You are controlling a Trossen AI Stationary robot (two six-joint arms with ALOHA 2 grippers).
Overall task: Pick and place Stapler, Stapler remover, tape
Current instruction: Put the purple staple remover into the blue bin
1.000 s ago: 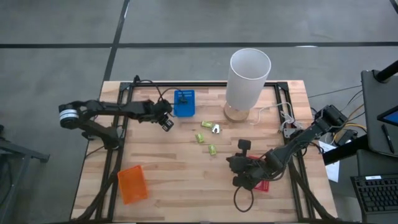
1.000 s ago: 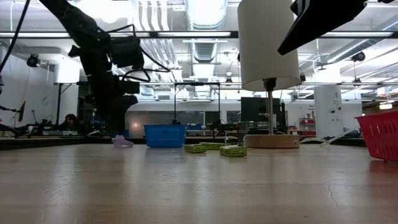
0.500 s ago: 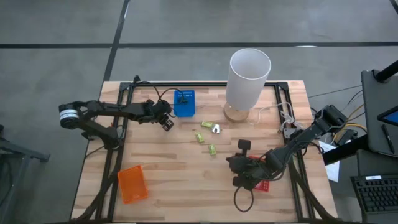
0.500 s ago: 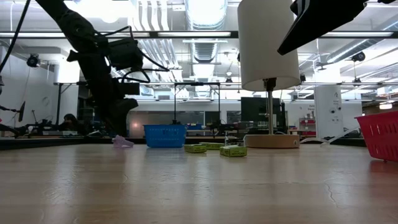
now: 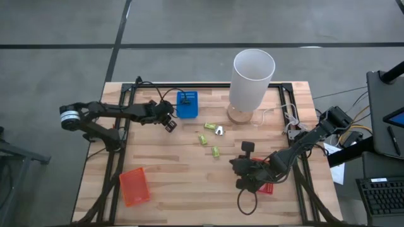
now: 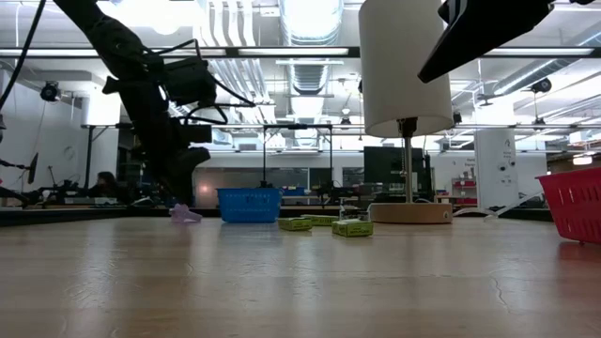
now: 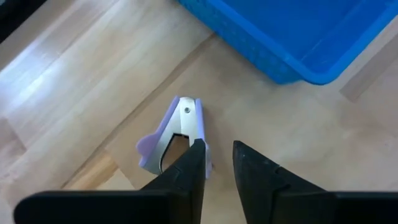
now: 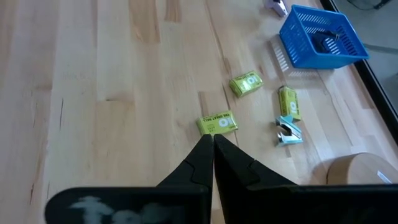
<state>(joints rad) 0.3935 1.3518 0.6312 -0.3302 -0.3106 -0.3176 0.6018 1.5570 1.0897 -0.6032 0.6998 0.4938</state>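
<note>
With the left hand hanging narrowly parted just beside the purple staple remover near the blue basket and gripping nothing, one finger could shove it aside on the tabletop; the right hand waits clenched.

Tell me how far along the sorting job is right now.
Barely underway. The blue basket already holds something dark, too unclear to name. In hand: the left gripper, slightly open, is over the purple staple remover beside that basket, nothing grasped. Left: three green boxes and a light blue staple remover lie loose mid-table. The right gripper is shut and empty, parked near the red basket; the orange basket looks unused.
</note>
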